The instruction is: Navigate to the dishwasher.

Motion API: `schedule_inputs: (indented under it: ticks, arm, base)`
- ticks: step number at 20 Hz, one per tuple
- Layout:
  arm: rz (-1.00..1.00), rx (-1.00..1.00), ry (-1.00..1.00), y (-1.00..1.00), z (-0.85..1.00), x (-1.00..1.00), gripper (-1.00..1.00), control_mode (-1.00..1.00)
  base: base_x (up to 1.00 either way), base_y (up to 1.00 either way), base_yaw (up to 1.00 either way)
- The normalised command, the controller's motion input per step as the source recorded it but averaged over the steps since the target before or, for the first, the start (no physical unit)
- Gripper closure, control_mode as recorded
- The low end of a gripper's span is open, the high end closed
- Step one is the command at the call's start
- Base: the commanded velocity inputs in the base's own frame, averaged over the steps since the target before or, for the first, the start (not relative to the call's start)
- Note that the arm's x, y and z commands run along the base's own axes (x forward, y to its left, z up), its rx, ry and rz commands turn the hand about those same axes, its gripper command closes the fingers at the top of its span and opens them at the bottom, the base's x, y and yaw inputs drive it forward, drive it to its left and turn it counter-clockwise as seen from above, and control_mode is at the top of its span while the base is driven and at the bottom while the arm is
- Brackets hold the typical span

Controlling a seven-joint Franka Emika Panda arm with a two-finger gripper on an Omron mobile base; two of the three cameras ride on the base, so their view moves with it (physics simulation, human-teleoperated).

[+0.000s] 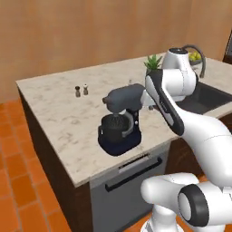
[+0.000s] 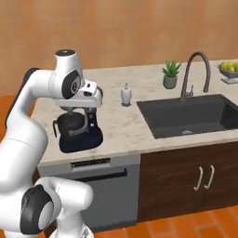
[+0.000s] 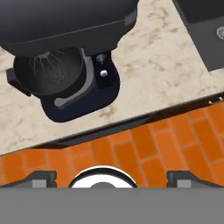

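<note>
where the arm folds over the tabletop edge, the scene reads so:
dishwasher (image 2: 104, 193): grey steel front with a dark handle bar near its top, set under the tabletop (image 2: 125, 128) directly ahead of the base, left of the dark wood cabinet doors (image 2: 186, 186).
tool (image 3: 109, 177): held above the tabletop edge, looking down; its two dark tips sit well apart at the bottom of the hand view, spread and pinching nothing.
stand mixer (image 1: 120, 122): dark, with bowl and whisk, on the tabletop above the dishwasher.
sink (image 2: 190, 114): black basin to the right, with a curved faucet (image 2: 195, 74) behind it.
soap bottle (image 2: 126, 94): white, between mixer and sink.
plant (image 2: 170, 74): small pot near the faucet.
shakers (image 1: 81, 90): two, side by side, behind the mixer.
floor (image 3: 144, 148): orange tile.
</note>
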Motion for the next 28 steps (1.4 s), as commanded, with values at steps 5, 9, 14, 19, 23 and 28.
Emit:
schedule_inputs:
  ticks: [5,9,14,19,23,28]
  arm:
    - [0.00,0.00,0.00,0.00,0.00,0.00,-1.00,1.00]
    - [0.00,0.00,0.00,0.00,0.00,0.00,-1.00,1.00]
    - [0.00,0.00,0.00,0.00,0.00,0.00,-1.00,1.00]
    - [0.00,0.00,0.00,0.00,0.00,0.00,-1.00,1.00]
    - [0.00,0.00,0.00,0.00,0.00,0.00,-1.00,1.00]
    - [0.00,0.00,0.00,0.00,0.00,0.00,-1.00,1.00]
  base:
    - [0.00,-0.99,0.56]
    - [0.00,-0.86,0.60]
    - [-0.01,-0.13,0.22]
    - [0.48,0.01,0.04]
    - [0.76,-0.02,0.01]
    - [0.27,-0.15,0.00]
